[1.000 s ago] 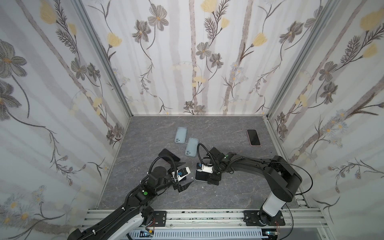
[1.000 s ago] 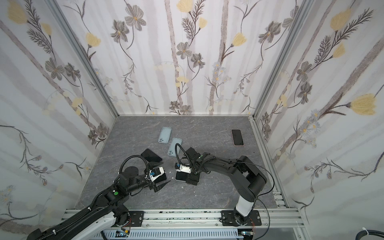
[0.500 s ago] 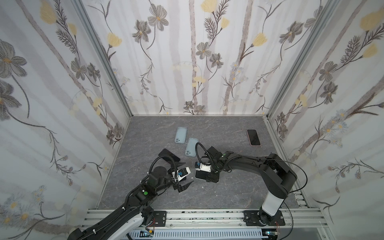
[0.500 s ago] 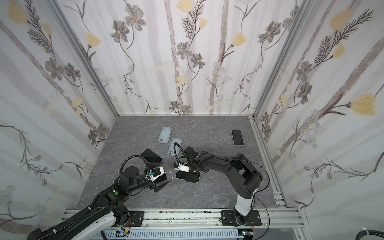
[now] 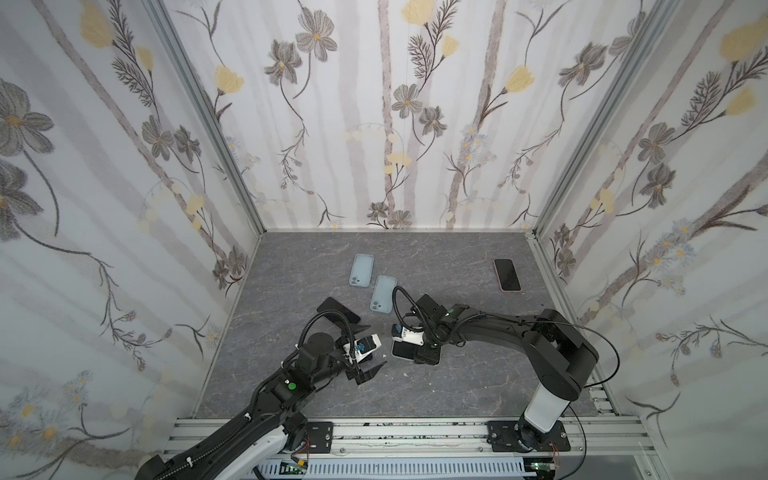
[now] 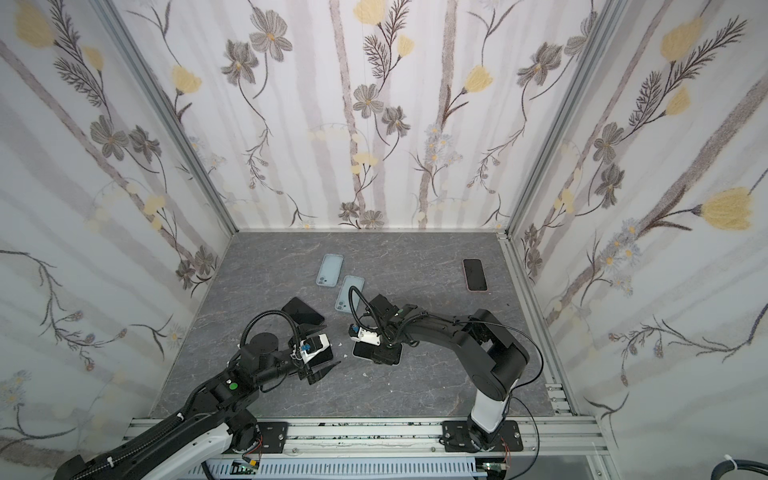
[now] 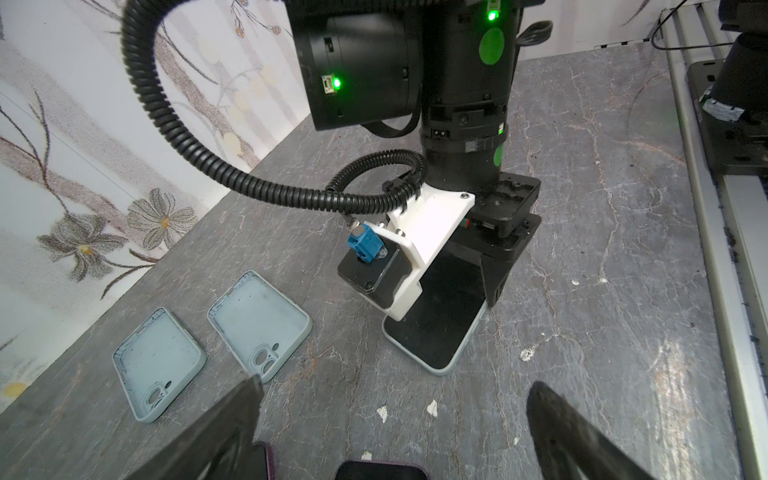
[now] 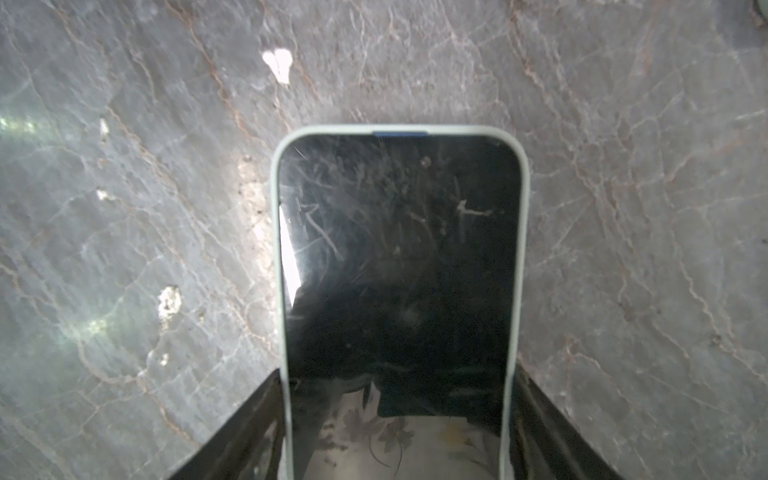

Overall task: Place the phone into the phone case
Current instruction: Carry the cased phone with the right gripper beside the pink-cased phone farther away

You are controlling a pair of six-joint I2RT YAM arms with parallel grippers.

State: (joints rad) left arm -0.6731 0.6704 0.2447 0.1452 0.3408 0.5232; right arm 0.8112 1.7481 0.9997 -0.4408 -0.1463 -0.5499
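One change: R tool (image 8: 397, 374) closed onto phone (image 8: 399, 249).

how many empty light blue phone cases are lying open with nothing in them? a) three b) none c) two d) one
c, the back empty case and the nearer empty case lie side by side in both top views, while the only other pale case already has a phone in it.
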